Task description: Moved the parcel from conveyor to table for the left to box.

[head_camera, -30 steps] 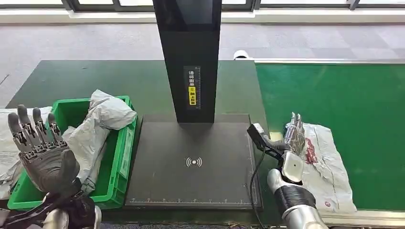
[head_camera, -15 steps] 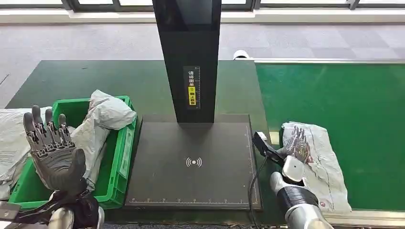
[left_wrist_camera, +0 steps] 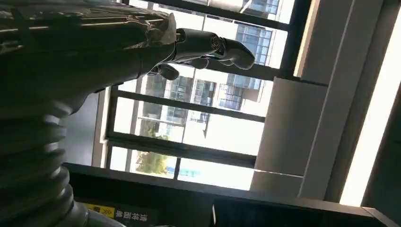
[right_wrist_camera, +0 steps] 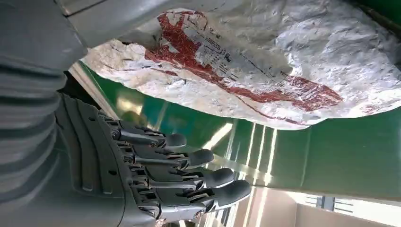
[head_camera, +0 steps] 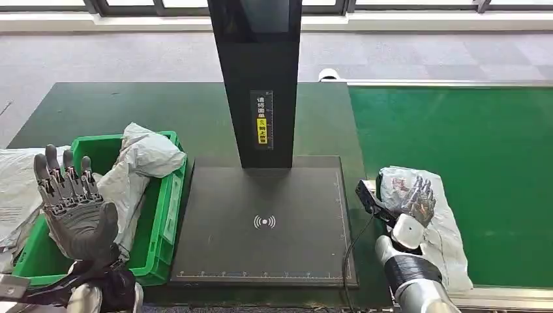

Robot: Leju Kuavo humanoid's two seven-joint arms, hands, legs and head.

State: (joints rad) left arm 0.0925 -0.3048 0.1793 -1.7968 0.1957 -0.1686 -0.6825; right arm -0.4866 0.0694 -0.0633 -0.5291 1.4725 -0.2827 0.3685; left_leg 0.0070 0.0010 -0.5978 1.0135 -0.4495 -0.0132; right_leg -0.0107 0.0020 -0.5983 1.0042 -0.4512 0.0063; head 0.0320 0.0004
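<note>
The right hand (head_camera: 413,203) is open over the white parcel (head_camera: 435,225) at four o'clock, on the green conveyor (head_camera: 476,143); it is not gripped. The left hand (head_camera: 73,210) is raised at eight o'clock, fingers spread, holding nothing.

A dark green table (head_camera: 98,107) carries a green crate (head_camera: 164,215) and black scanner platform (head_camera: 264,222); beside it, a green conveyor belt (head_camera: 476,143) bears a white parcel (head_camera: 450,235).

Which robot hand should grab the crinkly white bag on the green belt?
The right hand. It already hovers over the parcel on the conveyor. The left hand is raised, open, far across by the green box.
</note>
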